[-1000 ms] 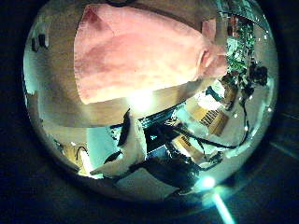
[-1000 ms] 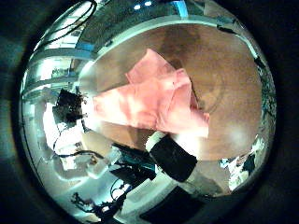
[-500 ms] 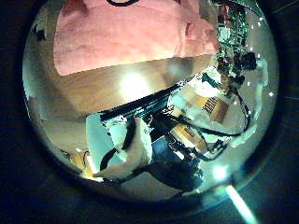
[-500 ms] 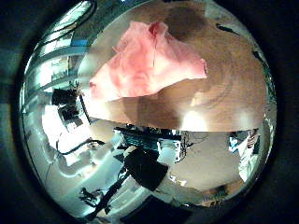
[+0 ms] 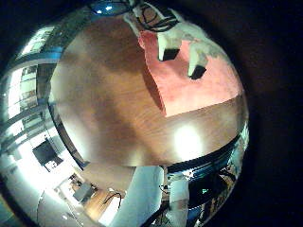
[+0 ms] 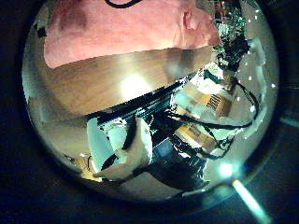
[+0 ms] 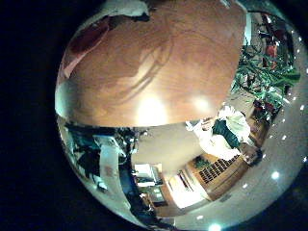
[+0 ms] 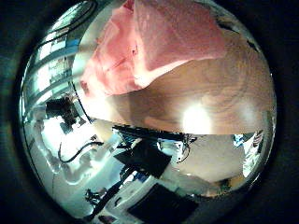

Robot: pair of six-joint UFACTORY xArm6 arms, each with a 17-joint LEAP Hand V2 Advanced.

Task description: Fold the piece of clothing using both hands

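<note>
The piece of clothing [image 5: 194,85] lies spread on the wooden table [image 5: 104,104], with folds and a bunched part at one end. My left hand [image 5: 182,49] hangs over it, and two of its fingertips [image 5: 197,62] reach out straight above the cloth. The left thumb side view shows the clothing [image 6: 121,33] as a broad flat sheet near that palm. In the right thumb side view the clothing [image 8: 154,42] fills one side and looks rumpled. Only a corner of the clothing [image 7: 85,40] shows at the table's edge in the right little finger side view. Part of one of my right hand's fingers shows.
Bare table [image 8: 210,93] stretches out beside the clothing toward the table's edge [image 6: 140,103]. Beyond that edge stand a white arm section [image 6: 117,149] and room clutter [image 7: 226,130].
Both thumb side pictures have shifted, so both palms have moved. The clothing now looks larger and closer to the right palm, and it sits nearer the rim of the left view.
</note>
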